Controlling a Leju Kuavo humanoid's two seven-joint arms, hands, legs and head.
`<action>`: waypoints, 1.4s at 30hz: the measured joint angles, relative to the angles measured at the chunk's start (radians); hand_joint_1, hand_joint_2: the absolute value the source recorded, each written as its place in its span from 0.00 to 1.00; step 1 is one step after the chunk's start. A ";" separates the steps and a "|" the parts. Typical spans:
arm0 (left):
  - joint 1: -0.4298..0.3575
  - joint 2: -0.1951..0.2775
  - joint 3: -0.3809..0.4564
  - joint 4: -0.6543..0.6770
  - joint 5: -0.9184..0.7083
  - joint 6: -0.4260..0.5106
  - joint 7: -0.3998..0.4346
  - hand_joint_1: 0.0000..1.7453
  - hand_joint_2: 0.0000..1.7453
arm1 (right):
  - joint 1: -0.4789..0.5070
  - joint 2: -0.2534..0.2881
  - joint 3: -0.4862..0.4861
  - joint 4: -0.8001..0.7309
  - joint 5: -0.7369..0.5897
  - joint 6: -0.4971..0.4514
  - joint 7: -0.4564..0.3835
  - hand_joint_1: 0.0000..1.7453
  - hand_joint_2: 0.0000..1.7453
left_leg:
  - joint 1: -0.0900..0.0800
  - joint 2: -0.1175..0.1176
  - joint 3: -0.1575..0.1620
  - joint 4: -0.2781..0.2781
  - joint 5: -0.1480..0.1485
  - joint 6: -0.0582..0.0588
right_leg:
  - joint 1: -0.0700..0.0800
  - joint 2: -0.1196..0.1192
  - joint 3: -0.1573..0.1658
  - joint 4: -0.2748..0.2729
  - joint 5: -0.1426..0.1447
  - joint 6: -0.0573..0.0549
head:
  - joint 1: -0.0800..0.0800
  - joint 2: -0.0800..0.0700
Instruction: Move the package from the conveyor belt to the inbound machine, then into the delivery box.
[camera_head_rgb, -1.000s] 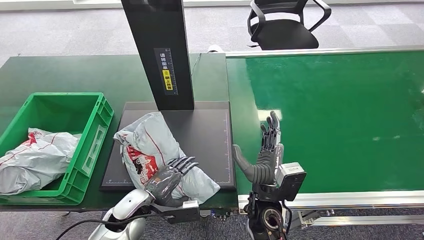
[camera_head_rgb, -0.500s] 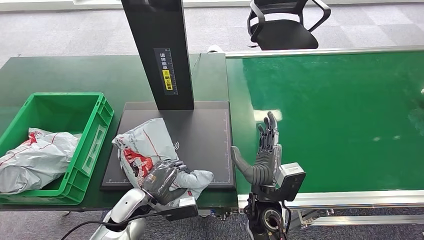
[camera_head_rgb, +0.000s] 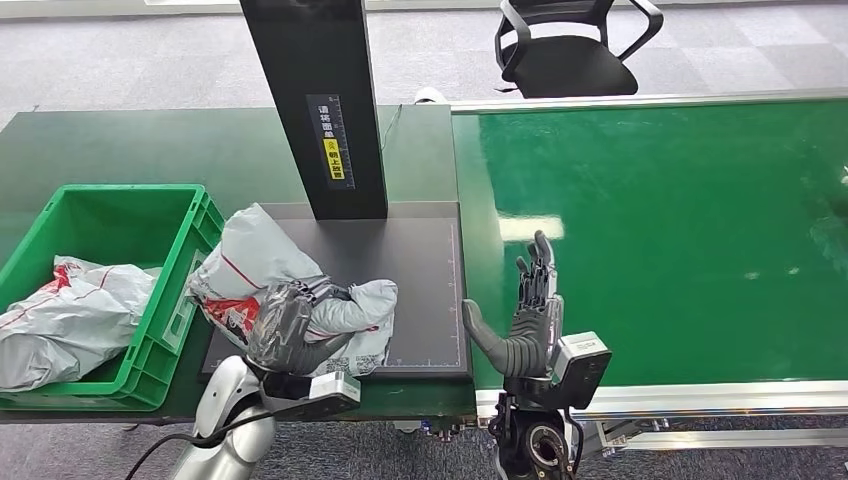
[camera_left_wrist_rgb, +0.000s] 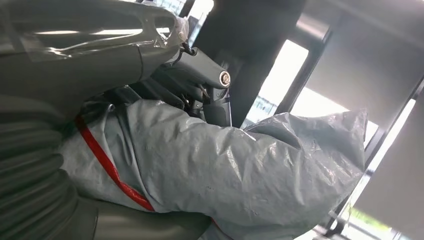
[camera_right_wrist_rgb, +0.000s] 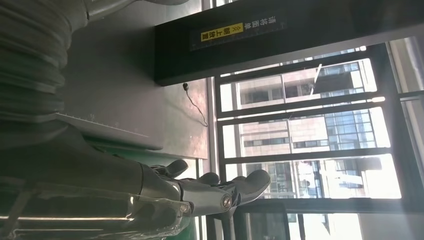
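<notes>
The left hand (camera_head_rgb: 290, 325) is gripping the grey package (camera_head_rgb: 262, 272), fingers wrapped over its bunched middle. The bag is sitting over the nine o'clock edge of the inbound machine's dark scan plate (camera_head_rgb: 420, 280), its far end leaning up beside the rim of the green delivery box (camera_head_rgb: 175, 305). In the left wrist view the fingers (camera_left_wrist_rgb: 200, 75) are pressing into the crinkled film of the package (camera_left_wrist_rgb: 240, 170).

The step in hand looks like the transfer into the box — the bag needs carrying toward nine o'clock and high enough that its sagging ends clear the box wall. Soft film slips, so a firm hold on the bunched part matters; letting go above the open floor, clear of the parcel (camera_head_rgb: 70, 315) lying inside, would suit best.

The right hand (camera_head_rgb: 525, 315) is standing at the conveyor belt's (camera_head_rgb: 680, 230) six o'clock edge, fingers straight and thumb spread, holding nothing.
</notes>
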 joint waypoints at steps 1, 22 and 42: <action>0.003 0.000 0.003 -0.024 0.015 0.013 -0.014 1.00 1.00 | 0.000 0.000 0.000 0.000 0.000 0.000 0.000 0.00 1.00 | 0.000 0.000 0.000 0.000 0.000 0.000 | 0.000 0.000 0.000 0.000 0.000 0.000 | 0.000 0.000; -0.299 0.114 0.339 -0.177 0.154 -0.074 0.073 1.00 1.00 | 0.017 0.003 -0.015 -0.014 0.024 0.016 -0.008 0.00 1.00 | 0.001 0.000 0.001 0.000 0.002 -0.002 | 0.001 0.000 0.000 0.001 0.001 -0.001 | 0.000 0.000; -0.646 0.335 0.561 0.676 0.031 -0.119 0.262 1.00 1.00 | 0.053 0.003 -0.010 -0.046 0.023 0.040 -0.003 0.00 1.00 | 0.002 0.005 -0.003 0.000 0.002 -0.003 | 0.002 0.004 -0.006 0.002 0.002 -0.003 | 0.000 0.000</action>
